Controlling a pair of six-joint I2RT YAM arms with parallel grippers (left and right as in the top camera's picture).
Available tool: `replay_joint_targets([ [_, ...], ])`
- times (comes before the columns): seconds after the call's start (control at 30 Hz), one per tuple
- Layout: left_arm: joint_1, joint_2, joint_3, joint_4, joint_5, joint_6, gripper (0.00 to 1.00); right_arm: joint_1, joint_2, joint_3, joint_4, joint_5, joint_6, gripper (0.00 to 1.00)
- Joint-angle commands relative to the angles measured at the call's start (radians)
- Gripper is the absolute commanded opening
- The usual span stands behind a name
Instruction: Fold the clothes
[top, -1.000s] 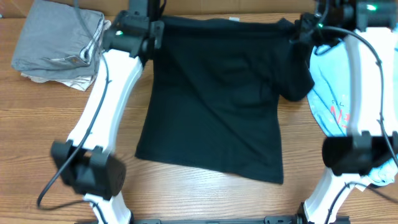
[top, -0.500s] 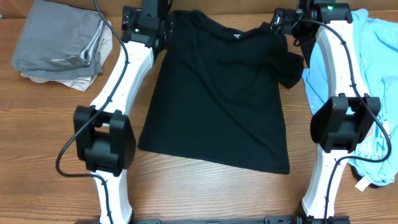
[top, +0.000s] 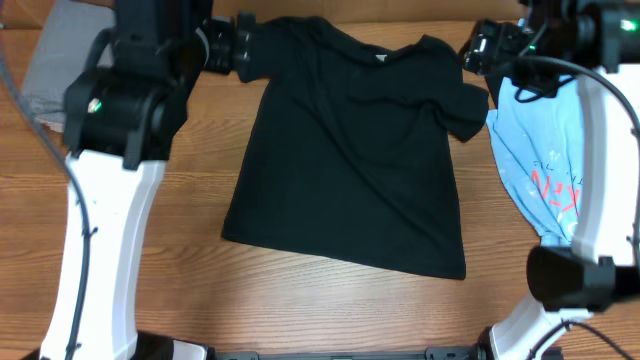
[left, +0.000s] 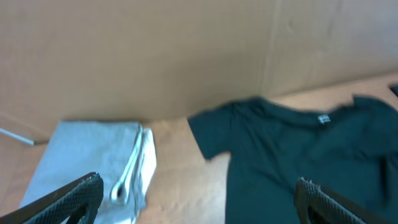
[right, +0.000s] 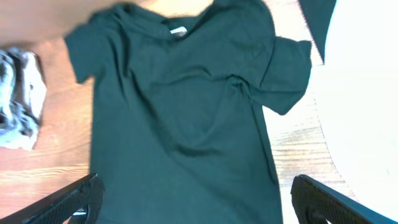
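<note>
A black short-sleeved T-shirt (top: 350, 150) lies spread flat on the wooden table, collar and small white neck label at the far edge. My left gripper (top: 243, 48) hovers open beside its left sleeve; the left wrist view has wide-apart fingertips (left: 78, 194) with nothing between them, the black shirt (left: 298, 155) below. My right gripper (top: 478, 48) hangs open by the right sleeve. From the right wrist, the black shirt (right: 180, 112) fills the space between empty, spread fingertips (right: 78, 198). A light blue red-printed tee (top: 545, 150) lies crumpled to the right.
Folded grey and beige garments (top: 40, 75) sit at the far left, partly hidden by my left arm, and appear as a grey stack (left: 87, 162) in the left wrist view. A brown wall (left: 186, 56) rises behind the table's far edge.
Both grippers have opened and let go of the black shirt's shoulders. Both arms have risen away from the table. The shirt now rests flat and still.
</note>
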Motion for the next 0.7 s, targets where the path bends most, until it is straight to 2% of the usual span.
replay_joint_targets([
  [0.0, 0.002, -0.029, 0.002, -0.090, 0.046, -0.013, 1.00, -0.002, -0.121, 0.027, -0.003, 0.016, 0.074, 1.00],
  [0.37, 0.003, -0.033, -0.003, -0.326, 0.046, -0.085, 1.00, -0.001, -0.289, 0.006, -0.123, 0.035, 0.084, 1.00],
  [0.67, 0.026, 0.091, -0.036, -0.477, 0.047, -0.085, 1.00, 0.059, -0.322, -0.178, -0.103, 0.029, 0.092, 1.00],
])
